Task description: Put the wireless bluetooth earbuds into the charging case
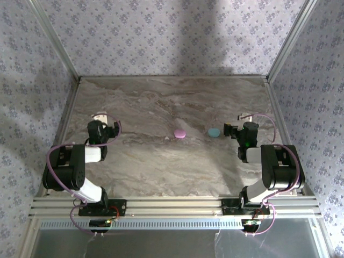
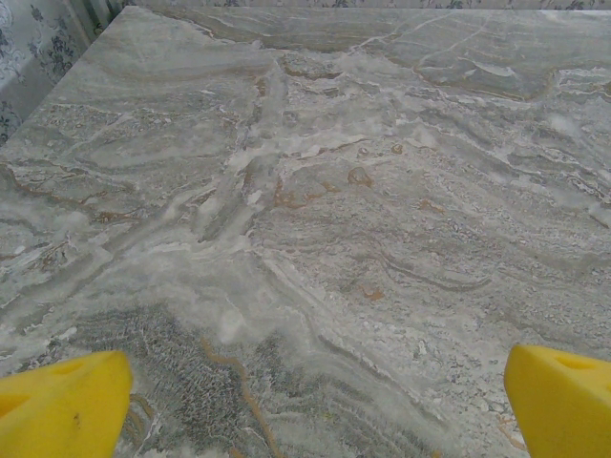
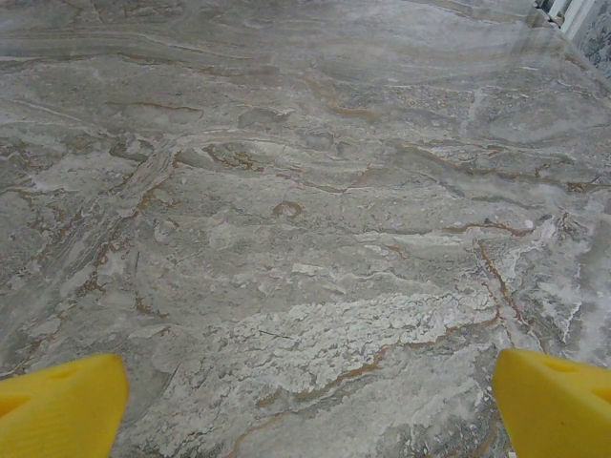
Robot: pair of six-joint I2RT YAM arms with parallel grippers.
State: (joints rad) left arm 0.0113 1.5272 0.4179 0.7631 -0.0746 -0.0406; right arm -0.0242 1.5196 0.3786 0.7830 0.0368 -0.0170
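A pink oval case (image 1: 180,134) and a teal oval case (image 1: 214,131) lie side by side, a little apart, near the middle of the marble table (image 1: 161,166); both look closed. The tiny earbuds are out of view. My left gripper (image 1: 101,115) rests low at the left side of the table, well left of the pink case. In the left wrist view it (image 2: 315,415) is open, yellow fingertips (image 2: 67,405) wide apart over bare marble. My right gripper (image 1: 245,116) sits just right of the teal case, and in the right wrist view it (image 3: 310,410) is open with nothing between its fingertips (image 3: 554,401).
Metal frame posts and patterned fabric walls (image 1: 161,37) close in the table on the left, back and right. An aluminium rail (image 1: 172,207) with both arm bases runs along the near edge.
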